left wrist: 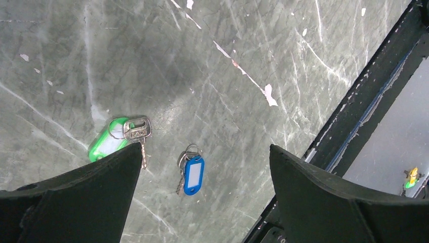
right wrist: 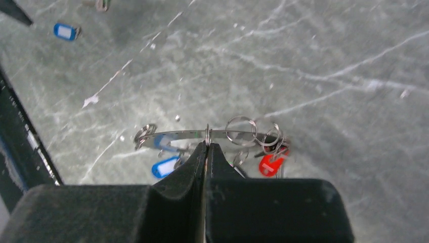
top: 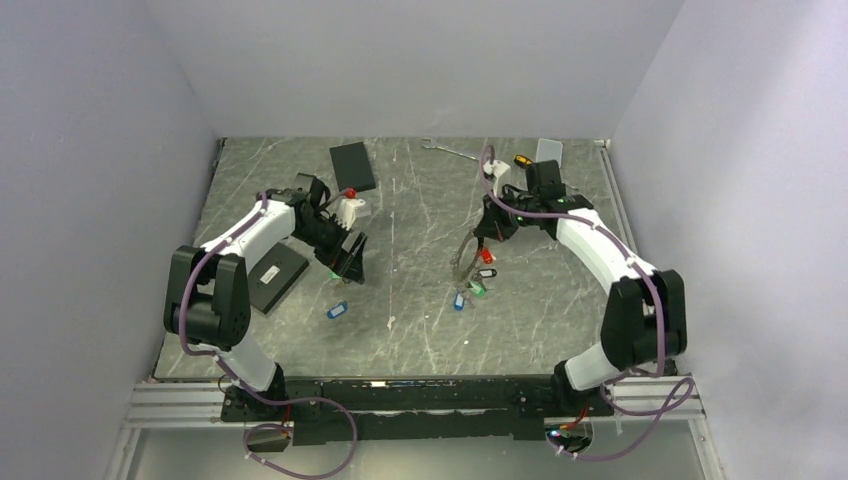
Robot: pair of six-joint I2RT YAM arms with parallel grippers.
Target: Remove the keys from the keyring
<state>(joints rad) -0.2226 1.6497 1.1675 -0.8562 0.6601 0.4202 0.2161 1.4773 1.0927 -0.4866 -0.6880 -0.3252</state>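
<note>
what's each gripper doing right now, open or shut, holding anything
Left gripper: open, holding nothing.
Right gripper: shut on the keyring, with keys hanging from it.

A: Are you seeing any writing anywhere?

B: Only in the left wrist view. The small silver metal key (left wrist: 136,129) touching the oval green plastic tag (left wrist: 103,144) is carrying a short stamped word across its head.

A: Are you managing to read it?

B: Not with certainty. A few capital letters are showing, but they are too small for me to tell.

A: And the oval blue plastic tag (left wrist: 194,174)?

B: It is showing only plain white in its middle, and I am reading nothing there. The red plastic tag (right wrist: 268,164) in the right wrist view is coming out blurred, so it is giving me no text either.
</note>
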